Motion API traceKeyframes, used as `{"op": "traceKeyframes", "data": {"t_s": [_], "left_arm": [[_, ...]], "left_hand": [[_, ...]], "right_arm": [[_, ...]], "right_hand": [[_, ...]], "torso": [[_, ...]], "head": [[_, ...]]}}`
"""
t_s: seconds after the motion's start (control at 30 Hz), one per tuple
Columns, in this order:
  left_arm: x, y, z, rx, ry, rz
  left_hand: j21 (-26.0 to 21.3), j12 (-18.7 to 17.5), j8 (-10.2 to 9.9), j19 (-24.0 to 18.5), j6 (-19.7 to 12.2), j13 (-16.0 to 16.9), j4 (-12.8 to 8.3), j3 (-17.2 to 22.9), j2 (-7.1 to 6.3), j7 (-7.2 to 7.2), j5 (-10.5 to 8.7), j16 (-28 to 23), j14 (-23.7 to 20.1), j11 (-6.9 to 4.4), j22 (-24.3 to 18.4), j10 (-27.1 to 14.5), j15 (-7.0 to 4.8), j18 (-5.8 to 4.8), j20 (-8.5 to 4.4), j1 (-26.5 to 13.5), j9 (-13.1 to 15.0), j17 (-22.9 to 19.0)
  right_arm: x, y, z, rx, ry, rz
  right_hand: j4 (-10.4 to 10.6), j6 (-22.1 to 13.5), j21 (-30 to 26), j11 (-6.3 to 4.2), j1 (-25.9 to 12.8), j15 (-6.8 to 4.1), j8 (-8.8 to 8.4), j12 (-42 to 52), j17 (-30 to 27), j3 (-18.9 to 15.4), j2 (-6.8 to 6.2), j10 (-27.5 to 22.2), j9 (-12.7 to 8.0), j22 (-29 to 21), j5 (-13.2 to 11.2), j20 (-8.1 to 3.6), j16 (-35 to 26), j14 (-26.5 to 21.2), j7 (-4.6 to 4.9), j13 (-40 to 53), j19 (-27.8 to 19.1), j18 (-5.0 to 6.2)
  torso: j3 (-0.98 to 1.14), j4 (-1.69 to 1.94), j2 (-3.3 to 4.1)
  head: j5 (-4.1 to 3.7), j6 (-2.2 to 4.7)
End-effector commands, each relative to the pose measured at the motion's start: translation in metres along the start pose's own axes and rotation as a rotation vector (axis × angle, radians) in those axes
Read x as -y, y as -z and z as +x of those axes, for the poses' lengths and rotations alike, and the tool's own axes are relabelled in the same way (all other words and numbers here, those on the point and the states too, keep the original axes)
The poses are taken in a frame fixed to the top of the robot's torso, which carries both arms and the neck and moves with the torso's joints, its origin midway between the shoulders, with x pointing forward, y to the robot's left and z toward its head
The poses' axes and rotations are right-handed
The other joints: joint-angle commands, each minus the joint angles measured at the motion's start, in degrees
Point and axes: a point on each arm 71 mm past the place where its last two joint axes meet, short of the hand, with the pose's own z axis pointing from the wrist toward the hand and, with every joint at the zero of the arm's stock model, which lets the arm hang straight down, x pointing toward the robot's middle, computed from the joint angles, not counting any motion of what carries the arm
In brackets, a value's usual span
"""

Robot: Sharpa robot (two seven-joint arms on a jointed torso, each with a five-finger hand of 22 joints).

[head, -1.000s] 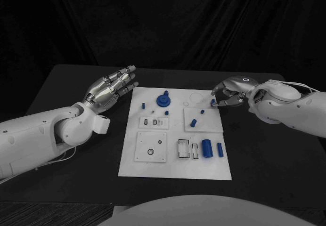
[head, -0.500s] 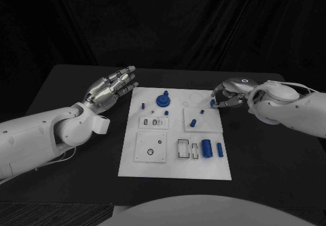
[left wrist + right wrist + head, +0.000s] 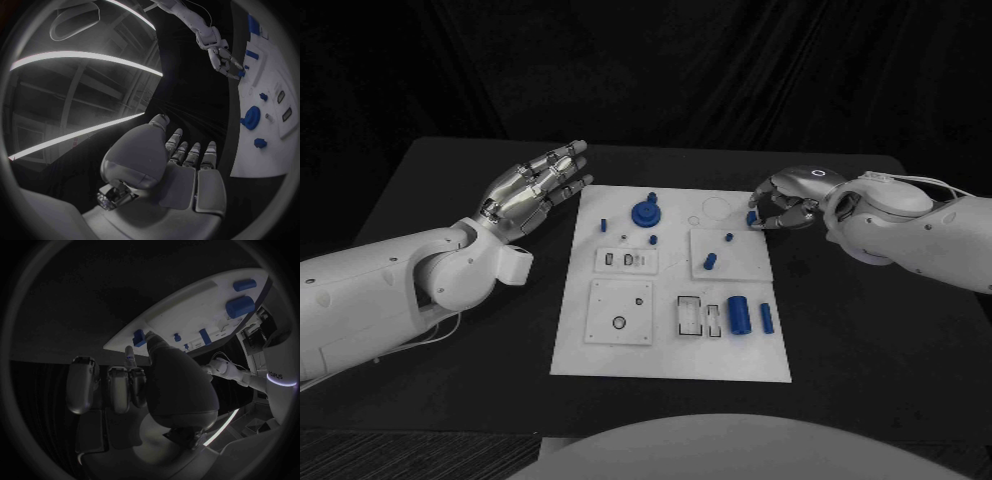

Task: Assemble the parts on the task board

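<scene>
The left hand (image 3: pixel 531 190) is raised off the table beside the task board's (image 3: pixel 675 350) far left corner, back of the hand up, fingers straight, holding nothing. The right hand (image 3: pixel 788 205) hangs curled at the board's far right edge — a small blue part (image 3: pixel 753 216) sits at its fingertips, though whether it is pinched or merely touched cannot be told. Other blue parts lie across the board — a round gear (image 3: pixel 648 212) among them
</scene>
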Motion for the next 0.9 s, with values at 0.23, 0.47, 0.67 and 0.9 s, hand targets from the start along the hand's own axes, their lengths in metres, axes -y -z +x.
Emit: {"op": "traceKeyframes", "data": {"t_s": [0.23, 0.47, 0.67, 0.9], "left_arm": [[-0.0004, -0.0003, 0.0019, -0.012, 0.011, 0.010], [-0.0008, -0.0002, 0.0019, -0.012, 0.012, 0.009], [-0.0015, -0.0002, 0.0021, -0.014, 0.014, 0.009], [-0.0021, 0.0006, 0.0015, -0.012, 0.014, 0.006]], "left_hand": [[-0.2, 0.0, 0.3, -0.1, 0.0, 0.0, -0.1, 0.4, 0.14, 0.32, 0.15, -0.2, 0.0, 0.34, -0.1, -0.2, 0.48, 0.70, 0.37, 0.0, 0.1, -0.1], [-0.2, 0.0, 0.3, -0.1, 0.0, 0.0, -0.1, 0.4, 0.14, 0.32, 0.15, -0.2, 0.0, 0.34, -0.1, -0.2, 0.48, 0.70, 0.37, 0.0, 0.1, -0.1], [-0.2, 0.0, 0.3, -0.1, 0.0, 0.0, -0.1, 0.4, 0.14, 0.32, 0.15, -0.2, 0.0, 0.34, -0.1, -0.2, 0.48, 0.70, 0.37, 0.0, 0.1, -0.1], [-0.2, 0.0, 0.3, -0.1, 0.0, 0.0, -0.1, 0.4, 0.14, 0.32, 0.15, -0.2, 0.0, 0.34, -0.1, -0.2, 0.48, 0.70, 0.37, 0.0, 0.1, -0.1]], "right_arm": [[0.0015, -0.0006, 0.0020, -0.007, 0.001, 0.029], [0.0018, -0.0012, 0.0026, -0.011, 0.002, 0.035], [0.0014, -0.0022, 0.0031, -0.013, 0.002, 0.038], [0.0011, -0.0031, 0.0037, -0.016, 0.003, 0.040]], "right_hand": [[-0.3, 1.1, -0.5, 0.17, 0.8, 0.09, 1.61, 0.1, 13.6, 0.0, 0.36, 6.1, 0.9, 10.8, -0.3, 0.19, -0.5, 5.7, 0.04, 15.1, 0.5, -0.09], [-0.3, 1.7, -0.9, 0.14, 0.8, 0.08, 2.69, 0.1, 13.4, -0.1, 0.76, 6.1, 1.6, 10.7, -0.2, 0.18, -0.6, 5.7, -0.01, 15.1, 0.4, -0.01], [-0.3, 1.9, -1.3, 0.09, 0.9, 0.05, 3.33, 0.1, 13.2, -0.1, 1.01, 6.1, 2.1, 10.6, 0.4, 0.16, -0.9, 5.6, -0.06, 15.1, 0.3, 0.07], [-0.7, 2.1, -1.6, -0.01, 1.3, -0.04, 4.49, 0.1, 13.1, -0.1, 1.37, 6.1, 2.9, 10.6, 1.6, 0.10, -0.9, 5.6, -0.19, 15.1, 0.2, 0.12]], "torso": [[-0.01, 0.03, -0.02], [-0.02, 0.02, -0.01], [-0.02, -0.01, -0.03], [-0.02, 0.02, -0.01]], "head": [[-0.07, -0.01], [-0.14, -0.01], [0.03, -0.01], [-0.12, -0.01]]}}
